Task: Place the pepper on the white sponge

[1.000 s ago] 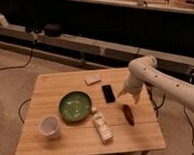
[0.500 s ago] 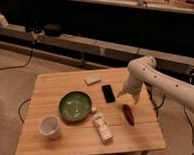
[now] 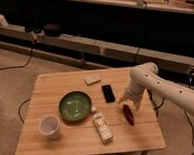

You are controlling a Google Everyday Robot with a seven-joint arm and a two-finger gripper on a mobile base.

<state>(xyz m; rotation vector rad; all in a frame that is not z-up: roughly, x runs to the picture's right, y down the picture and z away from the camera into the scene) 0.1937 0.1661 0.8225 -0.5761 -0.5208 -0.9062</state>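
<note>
Claw (image 3: 126,103) low over the pepper (image 3: 129,116), near the right edge of the table (image 3: 56,87).

Cannot tell how far open the claw is, but it has hold of nothing; set just above the pepper's far end, perhaps touching. Pepper flat on the wood close to the right edge, well apart from the white sponge (image 3: 92,80) near the back edge. Black slab (image 3: 108,93) between the two, just left of the claw. Bare wood around the sponge and toward the back right corner. Green plate (image 3: 75,105) mid-table, white cup (image 3: 49,126) near the front left corner, long white bar (image 3: 102,128) toward the front edge. Arm (image 3: 159,86) reaching in over the right edge. Pale wooden top; pale floor with cables (image 3: 19,65); long ledge (image 3: 108,47) behind.
</note>
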